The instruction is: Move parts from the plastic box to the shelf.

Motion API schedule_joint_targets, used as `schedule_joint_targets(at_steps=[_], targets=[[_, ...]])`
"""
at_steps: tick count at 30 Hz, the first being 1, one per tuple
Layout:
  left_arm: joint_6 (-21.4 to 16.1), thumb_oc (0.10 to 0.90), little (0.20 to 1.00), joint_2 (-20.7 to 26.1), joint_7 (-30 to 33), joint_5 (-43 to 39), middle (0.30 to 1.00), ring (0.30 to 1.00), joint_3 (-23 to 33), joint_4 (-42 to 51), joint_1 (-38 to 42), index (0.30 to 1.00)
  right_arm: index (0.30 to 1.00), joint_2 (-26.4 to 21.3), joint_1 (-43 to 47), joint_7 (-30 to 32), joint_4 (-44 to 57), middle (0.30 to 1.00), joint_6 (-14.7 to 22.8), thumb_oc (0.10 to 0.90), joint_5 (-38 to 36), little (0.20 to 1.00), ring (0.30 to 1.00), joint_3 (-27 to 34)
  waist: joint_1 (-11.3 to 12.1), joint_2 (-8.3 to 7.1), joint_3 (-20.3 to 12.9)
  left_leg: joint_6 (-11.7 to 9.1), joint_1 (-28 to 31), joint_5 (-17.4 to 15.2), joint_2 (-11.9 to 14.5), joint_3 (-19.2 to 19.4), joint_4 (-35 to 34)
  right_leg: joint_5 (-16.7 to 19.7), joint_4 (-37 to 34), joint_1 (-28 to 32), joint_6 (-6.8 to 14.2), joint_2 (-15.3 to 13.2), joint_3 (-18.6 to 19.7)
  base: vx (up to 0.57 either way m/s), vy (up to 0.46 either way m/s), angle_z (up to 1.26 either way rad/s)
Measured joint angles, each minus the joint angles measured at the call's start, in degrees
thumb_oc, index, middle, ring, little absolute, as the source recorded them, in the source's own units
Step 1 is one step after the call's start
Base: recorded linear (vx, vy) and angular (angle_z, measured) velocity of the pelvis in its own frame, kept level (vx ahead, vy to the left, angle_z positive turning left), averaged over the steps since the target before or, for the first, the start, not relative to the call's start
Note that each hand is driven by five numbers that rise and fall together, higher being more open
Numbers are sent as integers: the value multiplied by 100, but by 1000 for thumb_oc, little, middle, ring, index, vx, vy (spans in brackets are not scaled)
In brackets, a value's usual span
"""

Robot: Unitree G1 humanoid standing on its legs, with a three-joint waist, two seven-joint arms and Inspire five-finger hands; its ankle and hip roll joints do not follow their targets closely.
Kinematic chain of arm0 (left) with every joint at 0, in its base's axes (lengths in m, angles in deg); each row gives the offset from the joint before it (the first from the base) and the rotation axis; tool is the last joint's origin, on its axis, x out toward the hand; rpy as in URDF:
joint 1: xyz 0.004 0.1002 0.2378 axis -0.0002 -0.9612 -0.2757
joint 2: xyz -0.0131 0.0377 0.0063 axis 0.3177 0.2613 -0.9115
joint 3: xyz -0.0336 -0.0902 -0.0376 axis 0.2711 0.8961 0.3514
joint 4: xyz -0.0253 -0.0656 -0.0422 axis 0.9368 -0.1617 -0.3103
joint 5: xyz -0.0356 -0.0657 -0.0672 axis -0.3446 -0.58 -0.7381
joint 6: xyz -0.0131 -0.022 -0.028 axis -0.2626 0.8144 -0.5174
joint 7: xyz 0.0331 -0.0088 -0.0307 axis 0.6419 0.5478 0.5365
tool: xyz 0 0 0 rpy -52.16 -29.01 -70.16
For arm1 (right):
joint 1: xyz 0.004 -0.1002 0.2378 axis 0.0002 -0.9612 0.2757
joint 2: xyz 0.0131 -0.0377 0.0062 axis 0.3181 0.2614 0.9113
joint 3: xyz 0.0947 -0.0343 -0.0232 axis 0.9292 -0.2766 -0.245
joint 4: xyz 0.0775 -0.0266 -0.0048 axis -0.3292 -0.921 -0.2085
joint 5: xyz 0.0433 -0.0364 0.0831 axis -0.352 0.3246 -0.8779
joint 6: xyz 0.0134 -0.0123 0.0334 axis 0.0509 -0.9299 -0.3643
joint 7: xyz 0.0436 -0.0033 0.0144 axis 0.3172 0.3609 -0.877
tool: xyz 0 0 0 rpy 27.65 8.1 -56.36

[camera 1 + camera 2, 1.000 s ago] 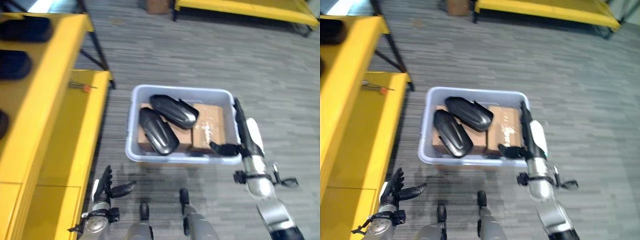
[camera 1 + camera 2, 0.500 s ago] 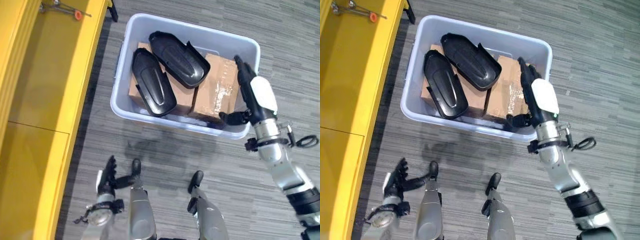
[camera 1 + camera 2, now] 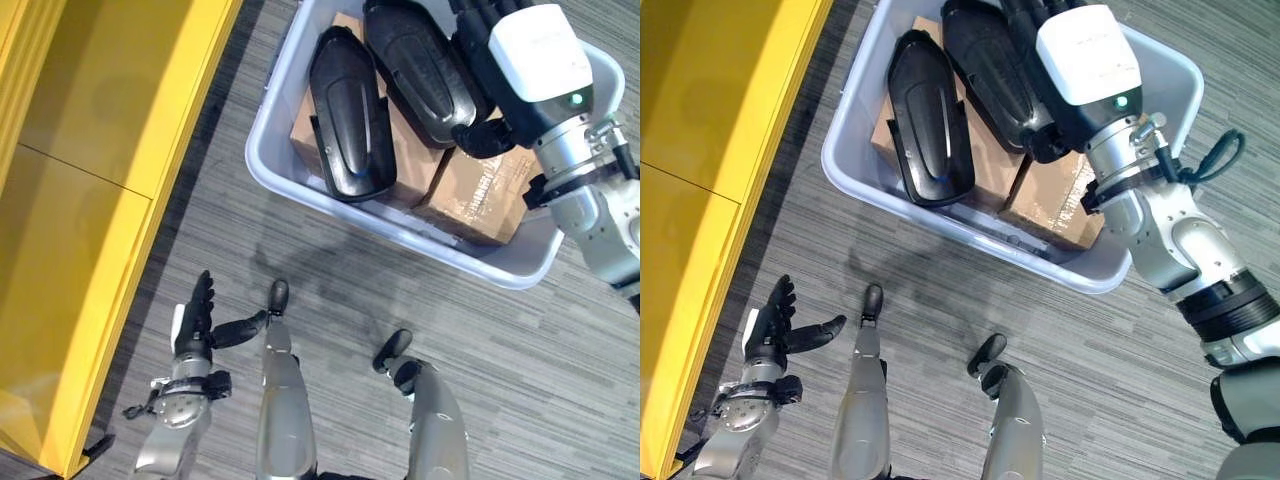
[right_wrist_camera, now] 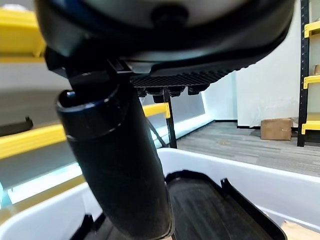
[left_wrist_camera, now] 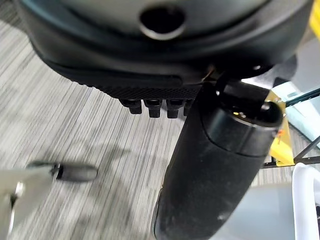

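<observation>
The pale plastic box [image 3: 330, 205] stands on the floor and holds two long black parts on cardboard boxes [image 3: 480, 190]. One part [image 3: 350, 115] lies on the left. The other part [image 3: 415, 70] lies beside it, toward the middle. My right hand [image 3: 535, 60] is over the box, open, with its thumb [image 3: 490, 135] beside the middle part; the right wrist view shows that part [image 4: 210, 210] just past the straight thumb [image 4: 120, 165]. Low by the shelf's front, my left hand [image 3: 190, 330] hangs open and holds nothing. The yellow shelf [image 3: 100, 150] runs along the left.
Grey striped carpet [image 3: 560, 380] surrounds the box. The box's near rim [image 3: 970, 235] lies between me and the parts. In the right wrist view, yellow shelving [image 4: 20, 30] and a brown carton [image 4: 274, 128] stand further off.
The camera has tipped down toward the box. My right hand has moved from the box's right rim inward, over the middle black part. The left hand has also moved, and hangs a little lower.
</observation>
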Motion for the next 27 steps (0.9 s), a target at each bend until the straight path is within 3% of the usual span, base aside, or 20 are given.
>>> schedule_joint_targets(at_steps=[12, 27], targets=[[-47, 900, 1000, 229, 90, -7, 1000, 1000, 17, -8, 159, 1000, 1000, -271, 807, -43, -1090, 1000, -44, 900, 83, 1000, 1000, -1055, 37, -72, 15, -93, -634, 173, -142, -301, -13, -104, 298, -534, -14, -198, -144, 54, -6, 12], [-169, 900, 1000, 235, 124, -20, 1000, 1000, -59, 5, 187, 1000, 1000, -264, 1076, -100, -2223, 1000, -105, 900, 60, 1000, 1000, -1572, 13, -77, 18, -73, -941, 263, -235, -391, -24, -126, 455, -863, -46, -317, -164, 23, 3, 3]])
